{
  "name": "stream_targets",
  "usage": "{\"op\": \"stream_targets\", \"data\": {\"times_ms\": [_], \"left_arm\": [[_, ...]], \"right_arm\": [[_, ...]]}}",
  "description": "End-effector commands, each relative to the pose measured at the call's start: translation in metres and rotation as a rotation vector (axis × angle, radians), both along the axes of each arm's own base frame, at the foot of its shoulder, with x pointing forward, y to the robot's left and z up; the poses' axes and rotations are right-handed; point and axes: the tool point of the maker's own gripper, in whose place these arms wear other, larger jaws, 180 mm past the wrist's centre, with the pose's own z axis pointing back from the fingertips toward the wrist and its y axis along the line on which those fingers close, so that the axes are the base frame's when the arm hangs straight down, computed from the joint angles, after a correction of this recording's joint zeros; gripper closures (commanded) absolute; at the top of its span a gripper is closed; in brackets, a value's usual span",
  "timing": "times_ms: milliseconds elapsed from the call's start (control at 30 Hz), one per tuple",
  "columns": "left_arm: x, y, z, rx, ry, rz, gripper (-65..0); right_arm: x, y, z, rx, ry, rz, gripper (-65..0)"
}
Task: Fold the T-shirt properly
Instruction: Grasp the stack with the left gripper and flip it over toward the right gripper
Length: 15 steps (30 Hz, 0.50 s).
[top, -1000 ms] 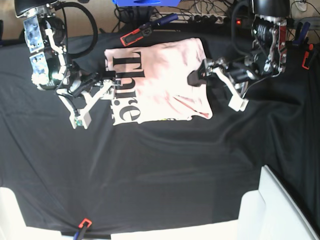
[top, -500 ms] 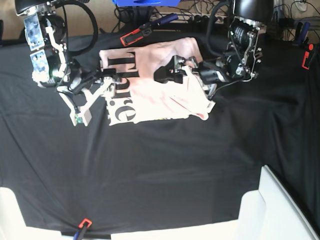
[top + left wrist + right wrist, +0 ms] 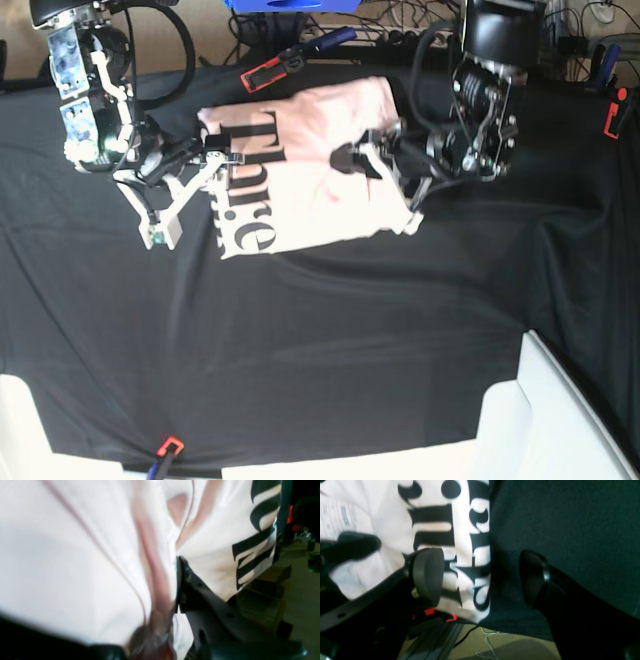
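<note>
The pale pink T-shirt lies partly folded on the black table cloth, black letters up at its left side. My left gripper reaches in from the right and is shut on a raised fold of the shirt. In the left wrist view the pink fabric fills the frame and is pinched at the gripper. My right gripper is open at the shirt's left edge. In the right wrist view one pad rests over the lettered edge, the other pad over the cloth.
Red-and-black clamps hold the cloth at the far edge, at the right and at the front. A white box stands at the front right. A blue object and cables lie behind the table.
My left arm has swung left over the shirt and shut on its right part. The shirt has bunched and shifted left. The right arm has barely moved.
</note>
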Motion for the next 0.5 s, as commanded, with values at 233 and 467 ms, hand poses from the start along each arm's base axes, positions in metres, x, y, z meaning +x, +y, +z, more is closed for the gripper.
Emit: {"op": "stream_targets", "data": {"times_ms": [233,467], "left_arm": [[0.067,0.037,0.012,0.276,-0.128,-0.087,0.0],[0.129,0.044,0.044,0.594,-0.261,-0.314,0.0]], "right_arm": [[0.007,-0.016,0.005,-0.036,-0.032,0.007,-44.8],[0.004,-0.019,0.004,-0.043,-0.026,0.009,-44.7]]}}
